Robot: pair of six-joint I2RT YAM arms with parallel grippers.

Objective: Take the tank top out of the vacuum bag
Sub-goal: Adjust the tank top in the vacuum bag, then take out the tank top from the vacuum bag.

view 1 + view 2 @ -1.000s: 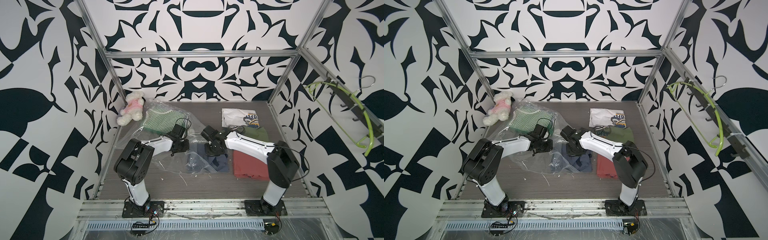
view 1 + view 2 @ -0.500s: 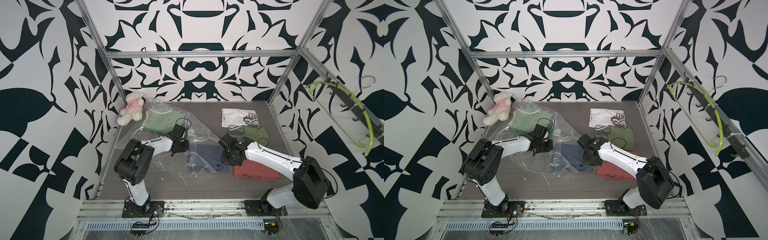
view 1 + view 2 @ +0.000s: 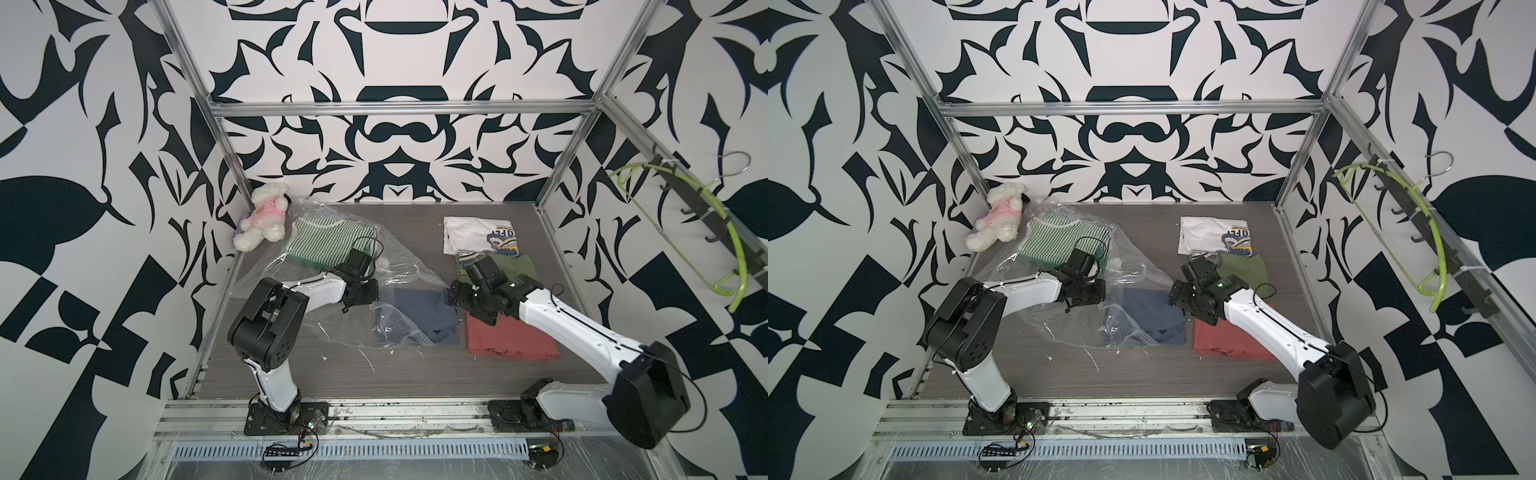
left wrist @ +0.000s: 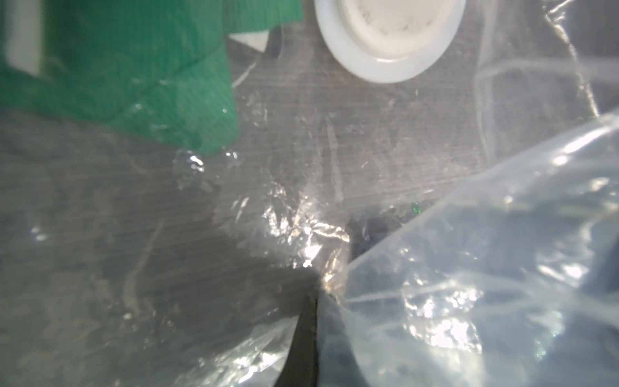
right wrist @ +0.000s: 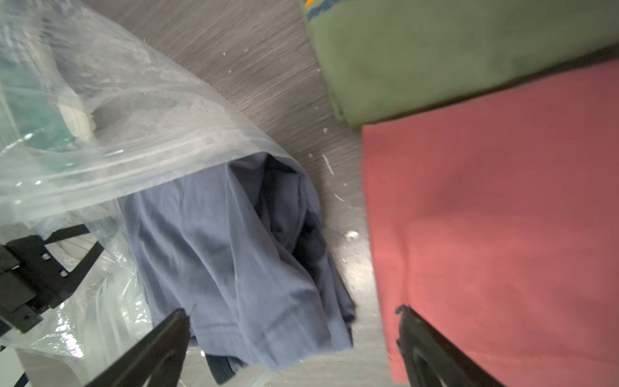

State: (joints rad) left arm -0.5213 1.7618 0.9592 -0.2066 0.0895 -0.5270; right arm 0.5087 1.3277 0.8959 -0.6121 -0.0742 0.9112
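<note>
As it lies diagonally, the vacuum bag (image 3: 332, 324) opens rightward.

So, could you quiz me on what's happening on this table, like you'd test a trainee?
1. True or false: the right end effector is open.
2. What does the left end effector pinch? A) the plastic bag B) the teddy bear C) the red shirt
3. Fill in: the garment lying partly out of the bag's mouth is ____ in colour.
Key: 1 true; 2 A; 3 blue.
</note>
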